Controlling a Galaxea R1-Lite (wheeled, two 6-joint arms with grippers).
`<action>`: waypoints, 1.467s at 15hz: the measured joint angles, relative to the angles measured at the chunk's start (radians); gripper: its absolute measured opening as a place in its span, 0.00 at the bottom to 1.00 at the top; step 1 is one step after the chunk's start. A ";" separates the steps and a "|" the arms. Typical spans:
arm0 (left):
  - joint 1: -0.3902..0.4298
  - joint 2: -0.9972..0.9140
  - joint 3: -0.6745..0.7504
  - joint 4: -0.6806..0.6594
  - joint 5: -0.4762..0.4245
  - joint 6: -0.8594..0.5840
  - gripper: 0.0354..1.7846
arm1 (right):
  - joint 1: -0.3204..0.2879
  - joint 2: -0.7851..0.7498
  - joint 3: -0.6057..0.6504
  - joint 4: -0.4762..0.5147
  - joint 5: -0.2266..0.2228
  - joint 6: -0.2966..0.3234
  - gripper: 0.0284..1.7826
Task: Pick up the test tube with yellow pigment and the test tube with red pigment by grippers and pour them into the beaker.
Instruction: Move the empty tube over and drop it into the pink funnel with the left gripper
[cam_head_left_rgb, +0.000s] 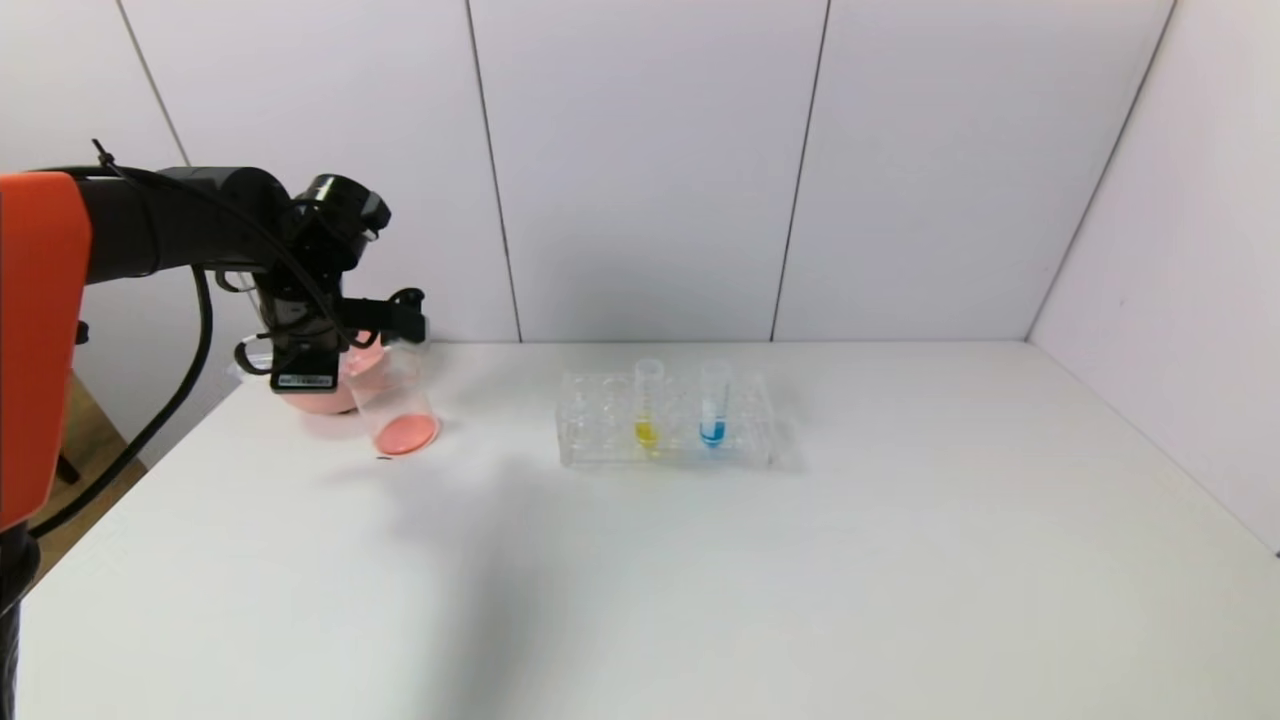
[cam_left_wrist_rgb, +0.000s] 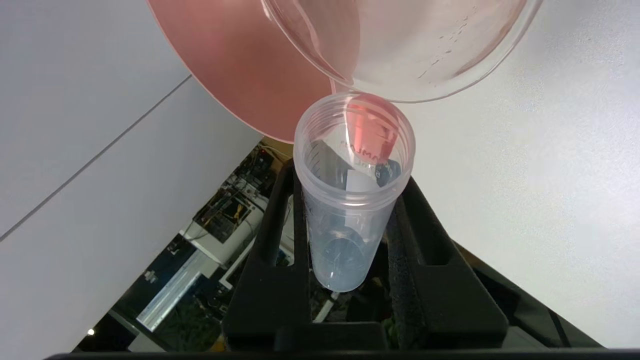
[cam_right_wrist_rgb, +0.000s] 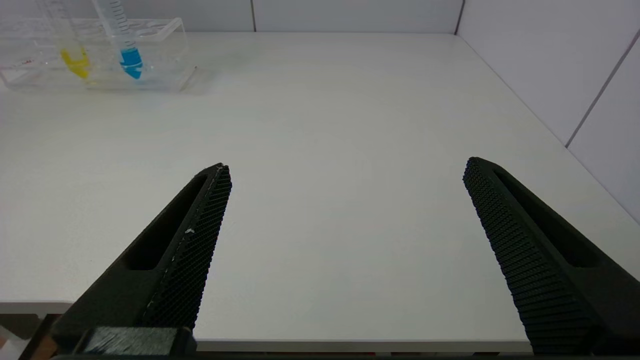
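The test tube with red pigment (cam_left_wrist_rgb: 352, 200) is clamped in the left end effector (cam_head_left_rgb: 385, 325), held up at the far left of the desk (cam_head_left_rgb: 700, 580) and tipped over the beaker (cam_head_left_rgb: 398, 405). In the head view the tube itself is almost wholly hidden behind the black claw and its cables, so its tilt cannot be read there; the beaker stands just in front of the pink bowl (cam_head_left_rgb: 320, 400), most of which is covered by the arm, and a pink-red layer lies at the beaker's bottom. The test tube with yellow pigment (cam_head_left_rgb: 647, 405) stands upright in the clear tube rack (cam_head_left_rgb: 665, 420) mid-desk, with a blue-liquid tube (cam_head_left_rgb: 713, 405) beside it. The right arm is outside this view.

In the left wrist view the tube's open mouth faces the camera, gripped between the two black fingers (cam_left_wrist_rgb: 430, 235); its rounded end looks nearly drained, with a red tint showing only near the rim. The beaker's rim (cam_left_wrist_rgb: 415, 55) is cut off by the picture's edge and sits right at the tube's mouth; whether they touch cannot be told. The pink bowl shows only as a curved slab.

In the right wrist view the right end effector (cam_right_wrist_rgb: 347, 172) hangs with its fingers spread wide and nothing between them, over the near right part of the desk, well apart from the rack, whose left end is cut off.
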 joint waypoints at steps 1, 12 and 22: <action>0.003 -0.007 0.002 0.000 -0.040 -0.016 0.24 | 0.000 0.000 0.000 0.000 0.000 0.000 0.95; 0.061 -0.086 0.013 0.007 -0.317 -0.170 0.24 | 0.000 0.000 0.000 0.000 0.000 0.000 0.95; 0.121 -0.129 0.009 -0.131 -0.541 -0.520 0.24 | 0.000 0.000 0.000 0.000 0.000 0.000 0.95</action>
